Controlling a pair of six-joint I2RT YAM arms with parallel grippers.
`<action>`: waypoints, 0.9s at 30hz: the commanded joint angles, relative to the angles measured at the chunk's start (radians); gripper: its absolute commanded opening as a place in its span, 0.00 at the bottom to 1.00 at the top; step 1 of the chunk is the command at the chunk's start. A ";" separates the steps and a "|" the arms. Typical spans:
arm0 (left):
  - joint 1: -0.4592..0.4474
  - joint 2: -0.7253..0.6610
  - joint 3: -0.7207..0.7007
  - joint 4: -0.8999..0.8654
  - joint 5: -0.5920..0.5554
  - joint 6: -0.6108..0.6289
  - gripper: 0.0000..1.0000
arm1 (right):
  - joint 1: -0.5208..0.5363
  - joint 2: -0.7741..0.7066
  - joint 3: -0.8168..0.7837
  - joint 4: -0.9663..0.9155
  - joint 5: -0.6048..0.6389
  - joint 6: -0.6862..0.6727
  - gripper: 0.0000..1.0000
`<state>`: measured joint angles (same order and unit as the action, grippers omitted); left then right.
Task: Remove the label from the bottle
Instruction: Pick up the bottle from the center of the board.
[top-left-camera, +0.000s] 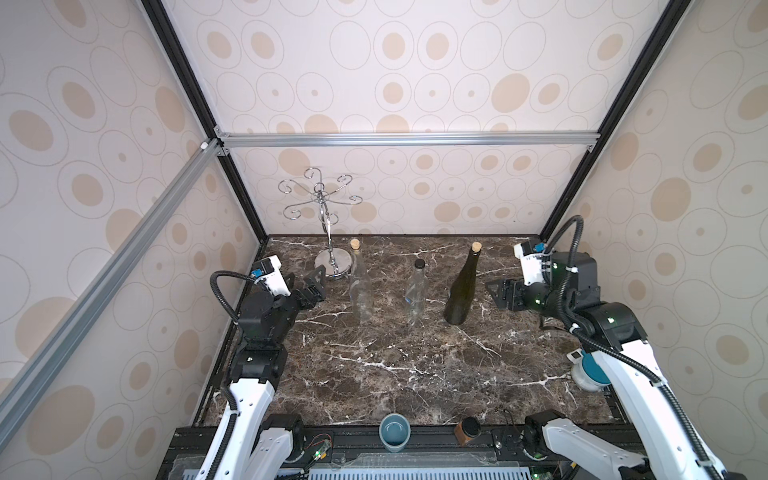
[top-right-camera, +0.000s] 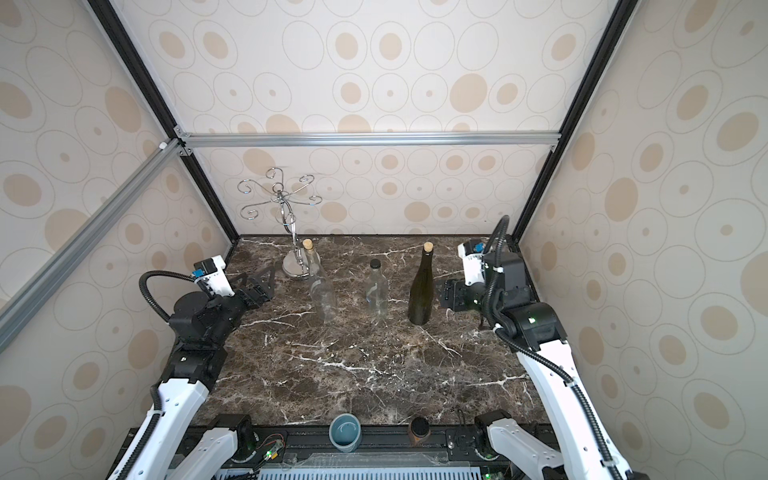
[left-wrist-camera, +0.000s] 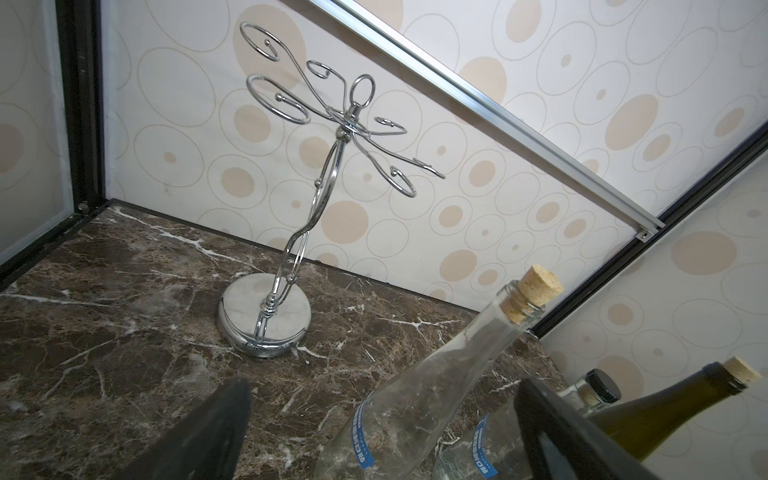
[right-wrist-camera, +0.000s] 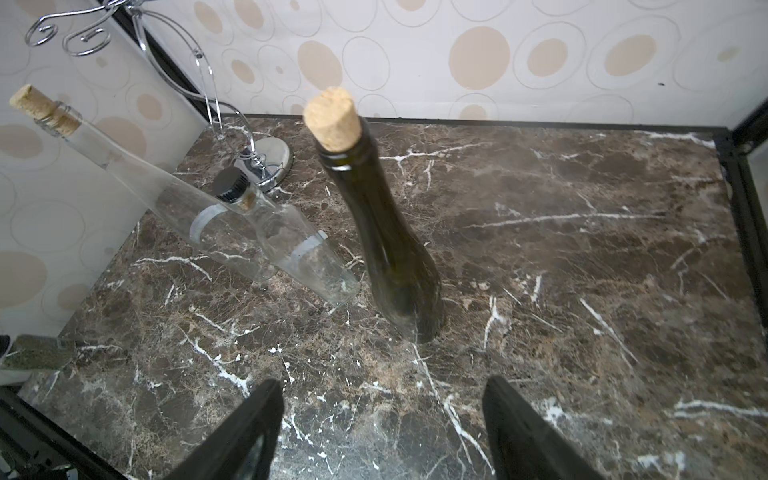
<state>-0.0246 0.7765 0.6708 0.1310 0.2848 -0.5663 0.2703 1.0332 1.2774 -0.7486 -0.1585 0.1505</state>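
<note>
Judged as not yet begun. Standing upright in a row on the desk (top-left-camera: 395, 365), apart from each other: a tall clear bottle (top-left-camera: 360, 291) with a cork, a small clear bottle (top-left-camera: 417, 291) with a black cap, a dark green bottle (top-left-camera: 461, 295) with a cork. Seen in the left wrist view: a blue label (left-wrist-camera: 360, 442) on the lower body of the tall clear bottle and a second blue label (left-wrist-camera: 484, 446) on the small one, both flat on the glass, with no lifted corner visible. No label found on the green bottle in any view. Hard to decide, therefore, which of the two clear bottles to treat first. Probably all left to do: reach, steady the bottle, catch a label edge, peel it off.

As for the left gripper (top-left-camera: 321, 283): wide open and empty, near the tall clear bottle on the robot's left of it, close also to the wire glass rack (top-left-camera: 332, 266), touching neither. As for the right gripper (top-left-camera: 494, 296): jaws apart with nothing between them, near the green bottle on the robot's right of it, with a clear gap. Seen from this gripper, both labelled bottles beyond the green one, so farther to reach. Likely better to approach from the left side, with care against tipping such narrow bottles
</note>
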 joint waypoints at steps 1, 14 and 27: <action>-0.006 -0.003 0.069 -0.016 0.041 -0.018 1.00 | 0.050 0.058 0.059 0.039 0.068 -0.037 0.75; -0.074 0.025 0.112 -0.034 0.046 0.015 1.00 | 0.119 0.271 0.214 0.083 0.161 -0.074 0.64; -0.113 0.053 0.108 -0.033 0.014 0.022 1.00 | 0.124 0.347 0.222 0.099 0.208 -0.071 0.63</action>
<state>-0.1307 0.8288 0.7414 0.0925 0.3073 -0.5598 0.3874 1.3693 1.4811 -0.6624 0.0380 0.0910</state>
